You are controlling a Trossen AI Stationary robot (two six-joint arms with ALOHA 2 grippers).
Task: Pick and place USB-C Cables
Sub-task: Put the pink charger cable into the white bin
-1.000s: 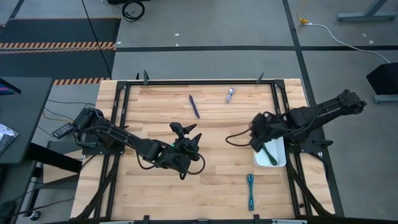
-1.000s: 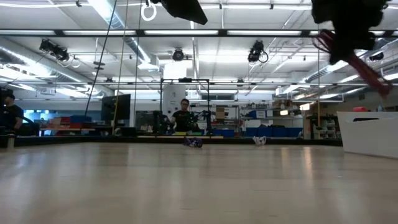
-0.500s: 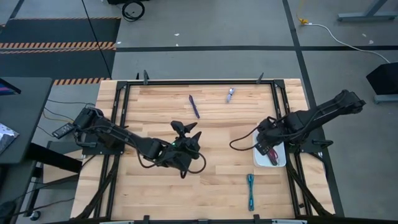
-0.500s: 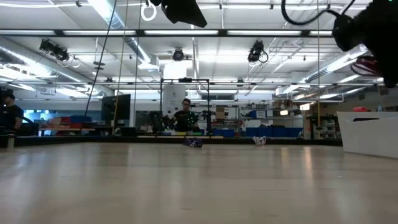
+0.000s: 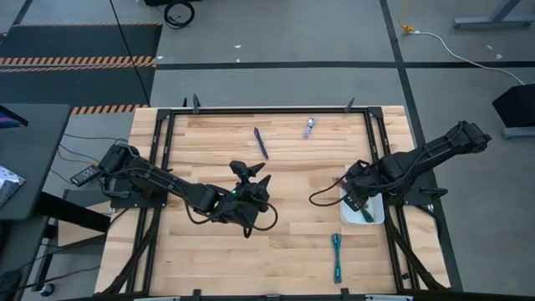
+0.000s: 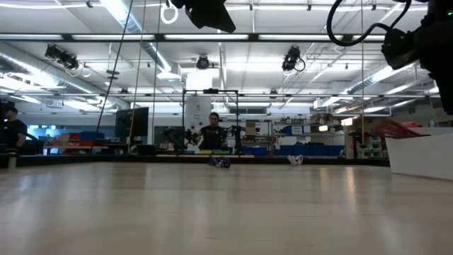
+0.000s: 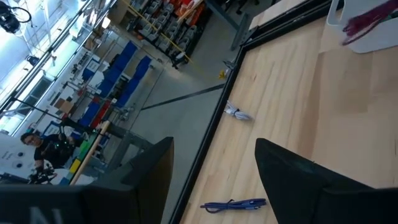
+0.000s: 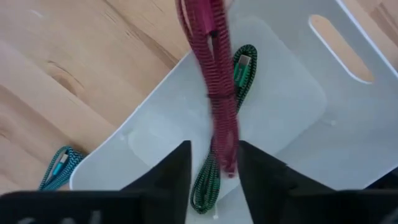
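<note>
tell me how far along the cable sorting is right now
Done: the green cable lies in the white tray. Just released: the maroon cable lies across the tray's rim below the right pincer fingers. Left: the purple cable, lilac cable and teal cable lie on the table. The left pincer waits open mid-table.

- Tray (image 5: 375,216), white, at the table's right edge.
- Wooden table (image 5: 284,242) in a black frame (image 5: 251,109).
- Person (image 6: 211,131) far behind, among shelves.
- Blue bins (image 7: 118,87) on racks.
</note>
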